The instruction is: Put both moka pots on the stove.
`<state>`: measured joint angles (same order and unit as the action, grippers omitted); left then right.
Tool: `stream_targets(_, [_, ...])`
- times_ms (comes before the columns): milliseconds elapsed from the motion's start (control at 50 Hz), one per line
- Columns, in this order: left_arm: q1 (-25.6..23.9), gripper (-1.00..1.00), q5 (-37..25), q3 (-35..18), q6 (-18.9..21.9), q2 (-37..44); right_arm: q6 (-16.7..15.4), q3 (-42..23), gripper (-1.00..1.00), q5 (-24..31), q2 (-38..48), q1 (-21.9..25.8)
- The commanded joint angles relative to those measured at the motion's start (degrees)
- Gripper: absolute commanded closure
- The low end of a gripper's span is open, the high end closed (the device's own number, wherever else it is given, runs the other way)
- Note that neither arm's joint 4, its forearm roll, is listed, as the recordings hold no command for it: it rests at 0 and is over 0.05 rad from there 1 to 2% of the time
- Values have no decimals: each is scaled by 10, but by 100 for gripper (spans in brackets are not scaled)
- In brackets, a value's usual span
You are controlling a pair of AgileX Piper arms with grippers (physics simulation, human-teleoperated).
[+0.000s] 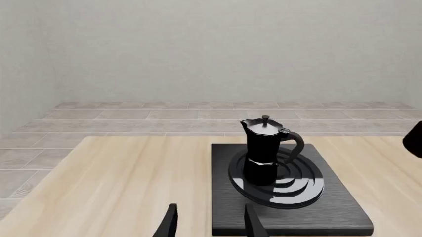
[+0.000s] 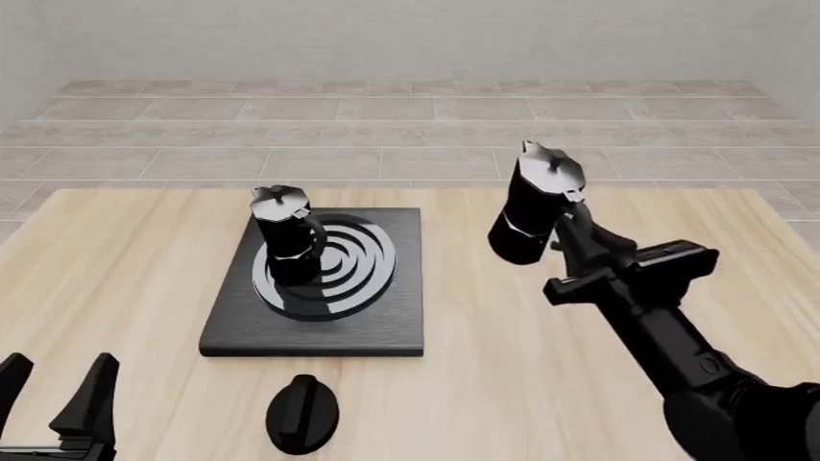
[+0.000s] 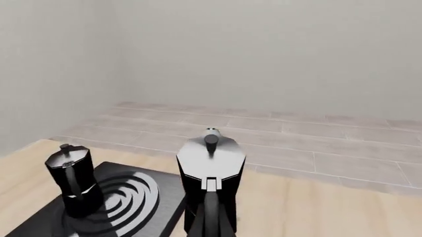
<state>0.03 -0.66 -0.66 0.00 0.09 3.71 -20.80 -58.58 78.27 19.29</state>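
Observation:
One moka pot (image 2: 284, 235) stands upright on the left part of the stove's ring burner; the stove (image 2: 384, 327) lies left of the table's middle. The same pot shows in the left wrist view (image 1: 264, 150) and the right wrist view (image 3: 74, 180). My right gripper (image 2: 573, 226) is shut on the handle of the second moka pot (image 2: 532, 206) and holds it tilted in the air, right of the stove. That pot fills the near part of the right wrist view (image 3: 209, 173). My left gripper (image 2: 58, 389) is open and empty at the table's near left corner, short of the stove (image 1: 343, 207).
A flat black oval knob (image 2: 302, 413) lies on the table just in front of the stove. The wooden table (image 2: 513, 384) ends at a tiled floor and a grey wall behind. A dark shape (image 1: 415, 140) cuts into the left wrist view's edge.

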Motion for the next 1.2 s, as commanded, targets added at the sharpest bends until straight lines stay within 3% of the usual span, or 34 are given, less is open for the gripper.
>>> stream_targets(20, [0,-100,0,0,0,0,4,-52,100,-43,57,59])
stream_targets(600, [0,-100,0,0,0,0,-3,-189,100,-99,212,130])
stream_targets(940, [0,-100,0,0,0,0,-17,-281,100,-80,286,170])
stream_targets(1200, [0,-100,0,0,0,0,-29,-318,100,-61,320,168])
